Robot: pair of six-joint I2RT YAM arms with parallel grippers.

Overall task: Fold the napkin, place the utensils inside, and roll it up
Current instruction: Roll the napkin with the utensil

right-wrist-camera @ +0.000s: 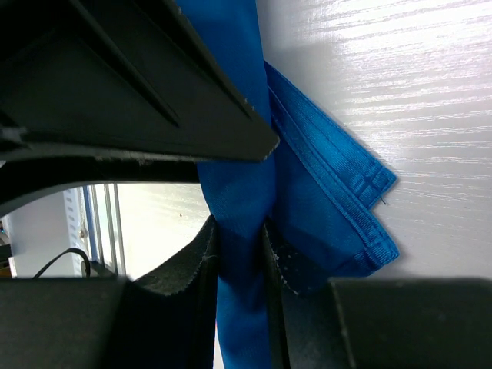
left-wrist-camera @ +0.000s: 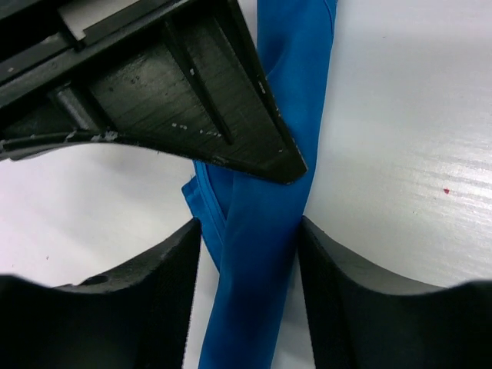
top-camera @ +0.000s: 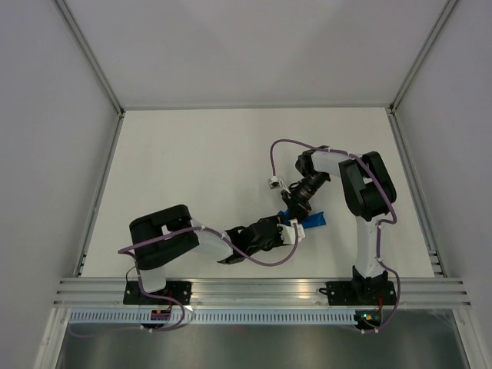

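Note:
The blue napkin (top-camera: pixel 313 220) lies as a narrow rolled strip on the white table between my two grippers. In the left wrist view the roll (left-wrist-camera: pixel 261 254) runs between my left gripper's (left-wrist-camera: pixel 247 231) fingers, and white table shows on both sides of it, so the jaws stand open around it. My left gripper (top-camera: pixel 284 231) sits at the roll's near-left end. My right gripper (right-wrist-camera: pixel 240 231) is shut on the roll (right-wrist-camera: pixel 238 192) and pinches it thin. A hemmed corner (right-wrist-camera: pixel 346 192) sticks out to the right. My right gripper (top-camera: pixel 297 209) comes from above. The knife is hidden.
The white table (top-camera: pixel 200 169) is walled by grey panels at the left, back and right. An aluminium rail (top-camera: pixel 261 290) runs along the near edge, with both arm bases on it. Each wrist view shows the other gripper's black finger close overhead.

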